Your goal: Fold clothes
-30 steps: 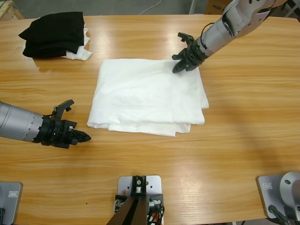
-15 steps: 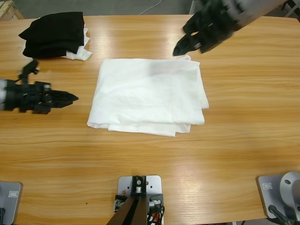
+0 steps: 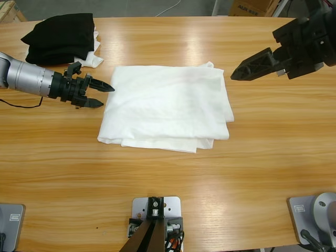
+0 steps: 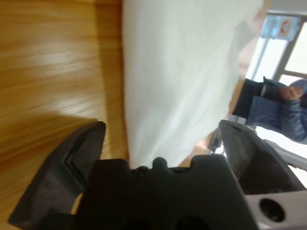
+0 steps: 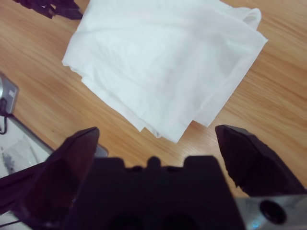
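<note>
1. My left arm comes in from the table's left edge, stretched low and nearly level, its forearm silver, with my left pincer [image 3: 98, 94] pointing at the left edge of the white T-shirt [image 3: 168, 107].
2. That pincer's jaws are spread apart, empty, just beside the cloth and not touching it.
3. My right arm enters from the upper right corner, raised above the wooden table [image 3: 262, 157]; my right pincer [image 3: 242, 72] points left, toward the shirt's right upper corner, clear of the fabric.
4. Its jaws also stand wide apart, holding nothing.
5. The T-shirt lies folded into a rough rectangle mid-table.
6. A black garment [image 3: 60, 37] sits at the far left corner.
</note>
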